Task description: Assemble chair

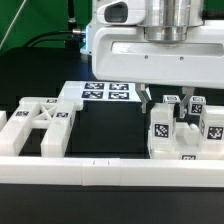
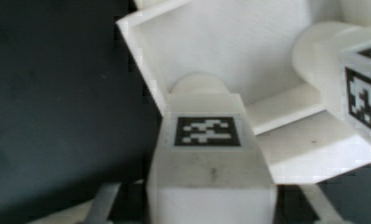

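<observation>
The X-braced chair frame (image 1: 40,126) lies flat at the exterior view's left. Several white tagged chair parts (image 1: 183,132) stand in a cluster at the exterior view's right. My gripper (image 1: 163,103) hangs just over the cluster's near-left side. In the wrist view a narrow white part with a square tag (image 2: 208,131) stands between my fingers (image 2: 114,197). My gripper (image 2: 212,203) is closed on it. A tagged block (image 2: 354,82) and a flat white piece (image 2: 185,45) lie beside and beyond it.
The marker board (image 1: 106,92) lies at the back middle of the black table. A long low white border rail (image 1: 100,170) runs along the front. Another rail piece (image 1: 8,118) sits at the exterior view's far left.
</observation>
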Tool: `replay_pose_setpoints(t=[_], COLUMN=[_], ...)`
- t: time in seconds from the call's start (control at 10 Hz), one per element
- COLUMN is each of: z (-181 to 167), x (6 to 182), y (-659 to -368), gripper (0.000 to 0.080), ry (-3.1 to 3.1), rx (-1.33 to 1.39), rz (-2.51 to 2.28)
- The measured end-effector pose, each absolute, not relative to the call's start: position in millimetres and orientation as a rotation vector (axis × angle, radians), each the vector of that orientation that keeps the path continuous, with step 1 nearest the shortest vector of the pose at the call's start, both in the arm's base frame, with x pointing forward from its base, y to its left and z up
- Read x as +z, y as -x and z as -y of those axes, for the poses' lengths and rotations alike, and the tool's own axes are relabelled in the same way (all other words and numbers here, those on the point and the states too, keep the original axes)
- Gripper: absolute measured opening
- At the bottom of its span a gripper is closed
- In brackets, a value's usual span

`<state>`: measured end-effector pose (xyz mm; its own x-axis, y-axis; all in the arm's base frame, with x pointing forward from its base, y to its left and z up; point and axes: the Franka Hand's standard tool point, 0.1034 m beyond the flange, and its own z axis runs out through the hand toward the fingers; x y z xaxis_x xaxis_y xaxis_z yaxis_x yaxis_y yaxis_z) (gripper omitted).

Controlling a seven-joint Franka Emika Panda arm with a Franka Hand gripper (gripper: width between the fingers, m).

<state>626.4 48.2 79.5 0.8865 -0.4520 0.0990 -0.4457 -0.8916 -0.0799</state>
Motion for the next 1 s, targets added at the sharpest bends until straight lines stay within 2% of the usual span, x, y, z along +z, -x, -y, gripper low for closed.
replay_pose_setpoints(t=[0.7, 1.0], z=[-45.8, -45.8], x=[80.7, 80.8], y=[-629.4, -629.5], gripper=[0.0285, 0.0285], ry=[2.454, 2.353], rx=[-0.173, -0.161], rz=[-1.735, -1.859])
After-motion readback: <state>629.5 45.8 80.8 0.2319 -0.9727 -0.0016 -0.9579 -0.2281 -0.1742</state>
